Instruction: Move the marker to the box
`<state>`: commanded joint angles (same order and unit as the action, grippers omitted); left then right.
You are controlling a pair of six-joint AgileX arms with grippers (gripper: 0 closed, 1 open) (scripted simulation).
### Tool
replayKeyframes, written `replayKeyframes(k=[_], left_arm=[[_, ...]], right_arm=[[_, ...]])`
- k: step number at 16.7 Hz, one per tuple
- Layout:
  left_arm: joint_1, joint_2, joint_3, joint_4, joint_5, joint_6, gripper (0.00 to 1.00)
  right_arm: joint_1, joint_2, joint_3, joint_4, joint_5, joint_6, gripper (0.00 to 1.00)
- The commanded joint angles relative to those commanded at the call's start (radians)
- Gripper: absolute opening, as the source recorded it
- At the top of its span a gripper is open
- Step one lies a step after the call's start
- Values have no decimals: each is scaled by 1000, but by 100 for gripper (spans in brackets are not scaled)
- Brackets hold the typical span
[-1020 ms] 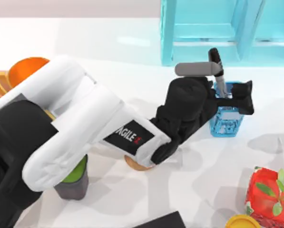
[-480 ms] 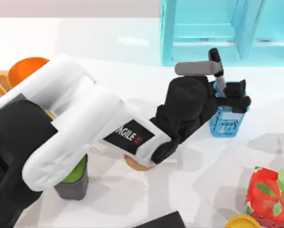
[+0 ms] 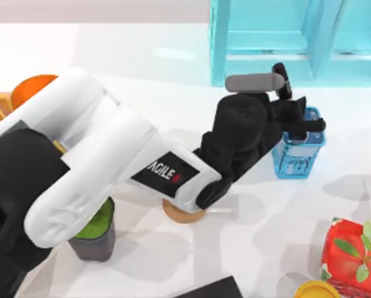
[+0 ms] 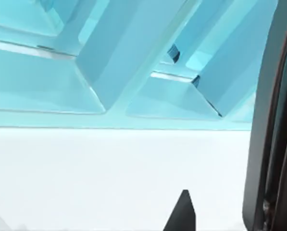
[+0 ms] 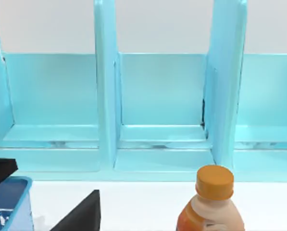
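The marker stands upright in a small blue mesh pen cup at the back right of the table. Its black cap sticks up above my left gripper. That gripper sits over the cup's mouth, shut on the marker's barrel, which is hidden behind the black fingers. The cup's blue rim also shows in the right wrist view. A black part of my right gripper points toward the shelf. The box is out of view.
A teal shelf rack stands right behind the cup. A red container with green leaves and a yellow disc are at the front right. An orange-capped bottle, a grey cup and a wooden disc are nearby.
My left gripper's fingers were spread around the marker and have closed on it. The gripper has shifted slightly toward the shelf, and the cup has nudged a little to the right.
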<state>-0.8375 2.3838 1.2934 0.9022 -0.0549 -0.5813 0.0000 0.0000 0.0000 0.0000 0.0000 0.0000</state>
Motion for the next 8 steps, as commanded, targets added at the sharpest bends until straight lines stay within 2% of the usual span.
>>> replayKeyframes(k=[8], left_arm=[[9,-19,-2,-5,-2,7,0]], right_arm=[[0,0,0,0,0,0,100]])
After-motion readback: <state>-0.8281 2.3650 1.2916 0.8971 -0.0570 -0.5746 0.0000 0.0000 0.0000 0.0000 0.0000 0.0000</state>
